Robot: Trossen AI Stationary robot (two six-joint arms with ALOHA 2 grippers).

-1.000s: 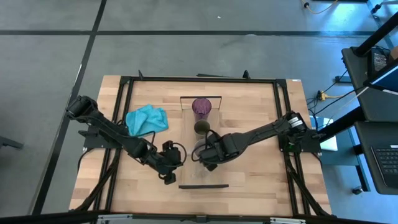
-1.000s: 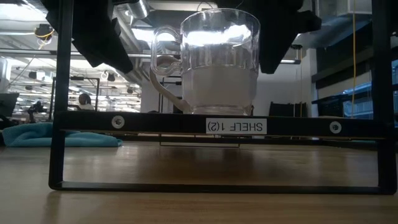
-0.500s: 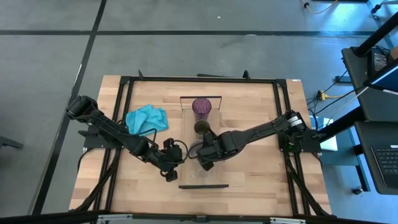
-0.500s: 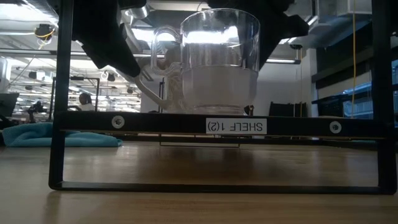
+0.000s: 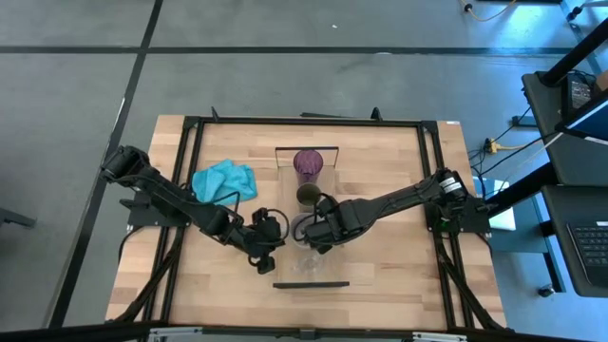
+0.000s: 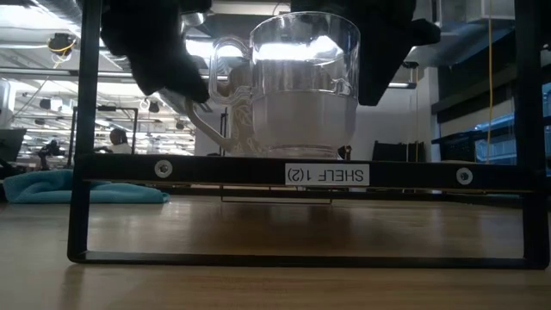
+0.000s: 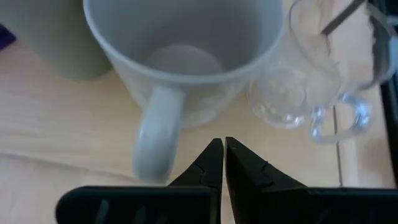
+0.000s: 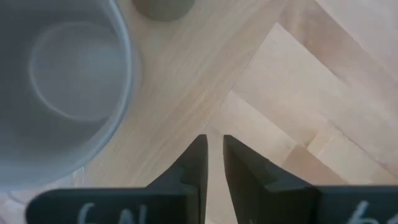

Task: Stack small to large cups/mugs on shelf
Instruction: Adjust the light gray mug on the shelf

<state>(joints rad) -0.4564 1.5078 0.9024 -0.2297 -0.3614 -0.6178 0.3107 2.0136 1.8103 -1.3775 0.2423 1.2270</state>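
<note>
From above, a long narrow clear plastic shelf (image 5: 306,228) with thin black end frames is seen lying lengthwise on the wooden table (image 5: 399,247), with a tall purple tumbler (image 5: 308,165) at its far end, a small dark olive cup (image 5: 308,196) just nearer, then a grey handled mug (image 5: 304,231) and a small clear glass cup (image 5: 306,264) towards the near end. The left gripper (image 5: 267,247) is placed just beside the mug on one side and the right gripper (image 5: 320,237) on the other; a crumpled teal cloth (image 5: 224,181) is left on the table well apart. At table height, the clear glass is shown standing upright on the shelf rail (image 6: 301,173), which is labelled "SHELF 1(2)", with the grey mug (image 6: 301,120) seen through it and dark gripper bodies at either side above. Through the left wrist camera, the left gripper's fingers (image 7: 211,165) are pressed together on nothing, just short of the grey mug's handle (image 7: 153,142), with the clear glass (image 7: 311,81) beside the mug. Through the right wrist camera, the right gripper's fingers (image 8: 196,163) are held only slightly apart, empty, over the shelf beside the grey mug (image 8: 59,87), the olive cup (image 8: 163,7) beyond.
</note>
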